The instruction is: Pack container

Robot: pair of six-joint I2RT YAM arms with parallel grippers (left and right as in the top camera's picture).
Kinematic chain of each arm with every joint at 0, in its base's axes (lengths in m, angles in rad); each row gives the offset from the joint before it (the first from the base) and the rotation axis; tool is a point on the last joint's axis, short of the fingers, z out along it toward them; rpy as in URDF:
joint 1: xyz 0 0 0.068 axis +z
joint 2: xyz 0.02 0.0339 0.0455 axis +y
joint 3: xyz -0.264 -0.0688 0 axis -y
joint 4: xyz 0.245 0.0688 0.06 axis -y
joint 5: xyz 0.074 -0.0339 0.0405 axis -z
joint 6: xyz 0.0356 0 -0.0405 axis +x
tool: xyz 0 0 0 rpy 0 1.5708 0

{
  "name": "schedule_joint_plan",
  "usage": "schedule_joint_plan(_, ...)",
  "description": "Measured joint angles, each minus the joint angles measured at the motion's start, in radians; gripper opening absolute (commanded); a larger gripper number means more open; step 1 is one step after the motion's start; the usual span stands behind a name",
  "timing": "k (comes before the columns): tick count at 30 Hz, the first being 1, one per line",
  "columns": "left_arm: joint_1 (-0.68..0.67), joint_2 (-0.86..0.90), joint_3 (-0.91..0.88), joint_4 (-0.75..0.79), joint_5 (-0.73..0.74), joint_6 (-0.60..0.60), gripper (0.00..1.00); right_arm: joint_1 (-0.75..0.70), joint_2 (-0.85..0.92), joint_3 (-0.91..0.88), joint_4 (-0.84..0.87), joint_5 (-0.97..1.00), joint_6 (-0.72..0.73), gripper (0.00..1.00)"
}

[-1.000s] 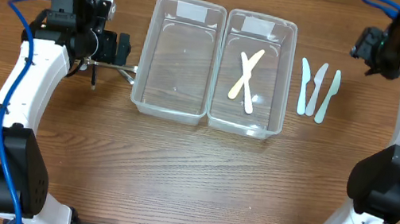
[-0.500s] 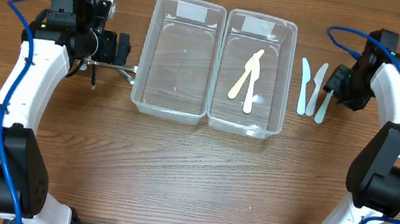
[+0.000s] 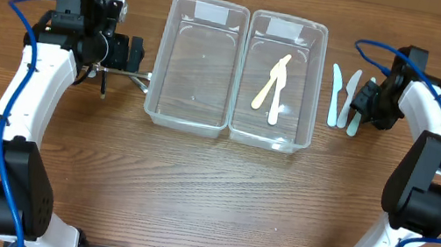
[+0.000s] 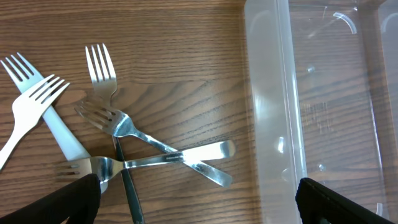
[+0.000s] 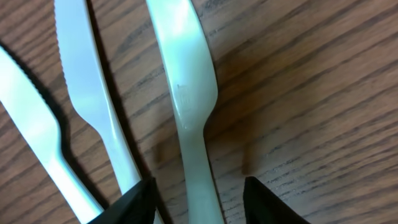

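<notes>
Toward the worktop's far right edge, the right gripper (image 5: 198,196) hangs unclenched, its fingers (image 5: 140,199) straddling the outermost pale knife (image 5: 186,106). Two more knives (image 3: 334,97) lie between it and the clear containers (image 3: 239,64) at far centre. The left gripper (image 4: 199,205), likewise spread, hovers over forks (image 4: 124,127) near the far left edge.

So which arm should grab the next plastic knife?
Right. The right end effector hangs open over the rightmost knife, fingers either side of its handle. The left end effector is over the forks, left of both containers.
</notes>
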Motion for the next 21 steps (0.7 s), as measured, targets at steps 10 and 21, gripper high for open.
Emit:
schedule_joint_plan(10,0.0,0.0,0.0,0.0,0.0,0.0,1.0,0.0,0.016,-0.014,0.01,0.021,0.008,0.26)
schedule_joint_plan(21,0.0,0.0,0.0,0.0,0.0,0.0,1.0,-0.002,0.006,0.01,-0.019,0.028,0.008,0.04)
